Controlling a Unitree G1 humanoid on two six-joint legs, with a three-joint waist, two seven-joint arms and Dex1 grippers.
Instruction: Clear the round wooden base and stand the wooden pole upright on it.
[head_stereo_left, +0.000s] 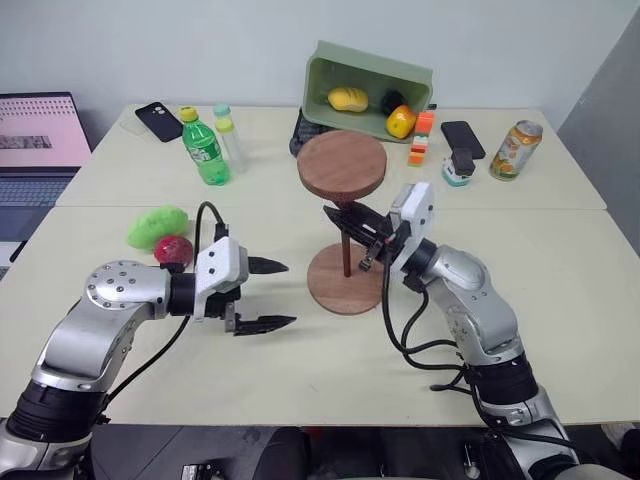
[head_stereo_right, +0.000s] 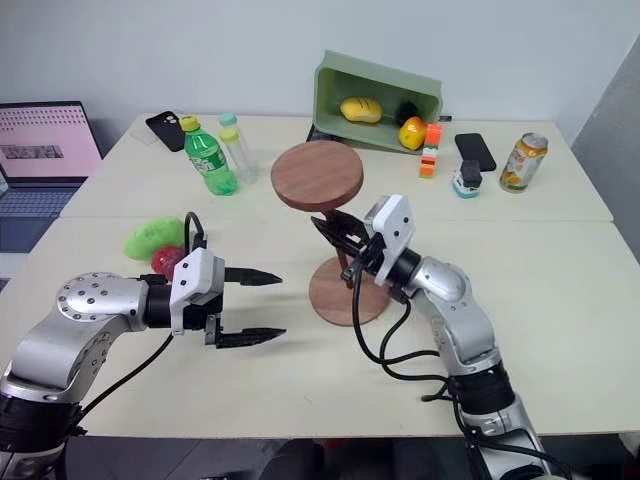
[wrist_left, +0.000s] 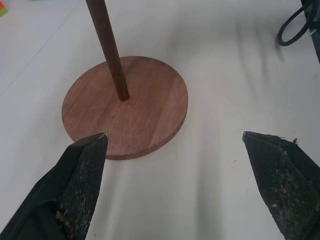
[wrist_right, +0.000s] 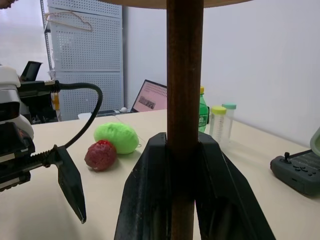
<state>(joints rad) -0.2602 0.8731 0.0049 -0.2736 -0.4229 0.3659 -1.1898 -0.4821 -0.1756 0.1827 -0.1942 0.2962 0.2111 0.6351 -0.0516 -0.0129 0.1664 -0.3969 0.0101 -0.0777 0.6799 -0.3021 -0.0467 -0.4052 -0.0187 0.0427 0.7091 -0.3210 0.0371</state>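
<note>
While the wooden pole (head_stereo_left: 347, 243) stands upright with its lower end in the centre hole of the round wooden base (head_stereo_left: 345, 280), the right gripper (head_stereo_left: 350, 221) is clamped shut around the rod partway up, its two black fingers (wrist_right: 150, 190) pressed to either side of it. The disc fixed to the pole's other end sits at the top, like a small round tabletop. The base lies flat on the cream tabletop (head_stereo_left: 300, 370), near its middle and a little toward the front edge, with nothing else resting on it.

The left gripper (head_stereo_left: 262, 296) hovers beside the base on the robot's left, apart from it, pointing toward it with its fingers (wrist_left: 80, 175) spread wide and holding nothing.

Toward the left edge lie a green plush toy (head_stereo_left: 157, 225) and a red strawberry-like toy (head_stereo_left: 173, 249), touching each other. Along the back edge stand a green soda bottle (head_stereo_left: 204, 147), a small clear bottle (head_stereo_left: 231, 140), a tipped green bin (head_stereo_left: 368, 88) with yellow fruit inside, two dark phones, and a drink can (head_stereo_left: 516, 149) near the back right corner. A laptop (head_stereo_left: 38, 135) sits off the left side.
</note>
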